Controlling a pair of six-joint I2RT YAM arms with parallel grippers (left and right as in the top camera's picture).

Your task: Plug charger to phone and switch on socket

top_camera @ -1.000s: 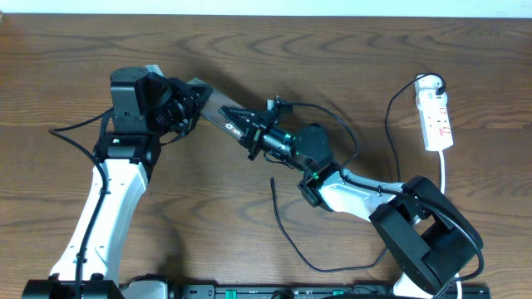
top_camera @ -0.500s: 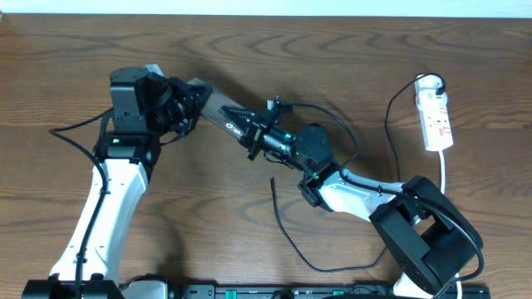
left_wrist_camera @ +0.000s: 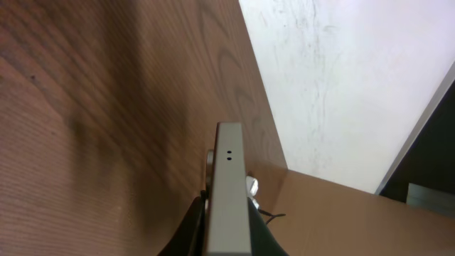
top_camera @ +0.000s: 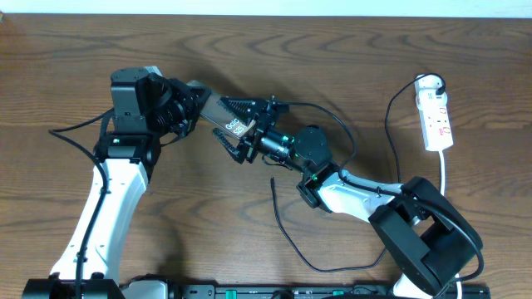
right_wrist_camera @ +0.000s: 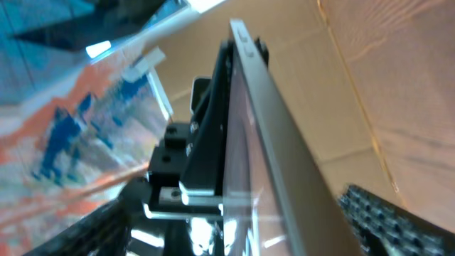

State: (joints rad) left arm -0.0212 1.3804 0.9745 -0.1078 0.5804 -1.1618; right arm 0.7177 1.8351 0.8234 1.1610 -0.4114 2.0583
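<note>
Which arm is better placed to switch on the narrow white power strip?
Likely right: the right gripper is open, free, on the strip's side; the left gripper is clamped on the flat bronze-black phone.

— Where do we find the phone (top_camera: 220, 112)?
— Just left of centre in the overhead frame, over the table (top_camera: 349, 50).
— And the socket (top_camera: 435, 116)?
— Upper right. We see the charger (top_camera: 283, 226) cable lying lower centre, plugged into it.

surface: wooden table (top_camera: 332, 50) | lying on it: white socket (top_camera: 436, 120) far right, charger (top_camera: 278, 218) cable
</note>
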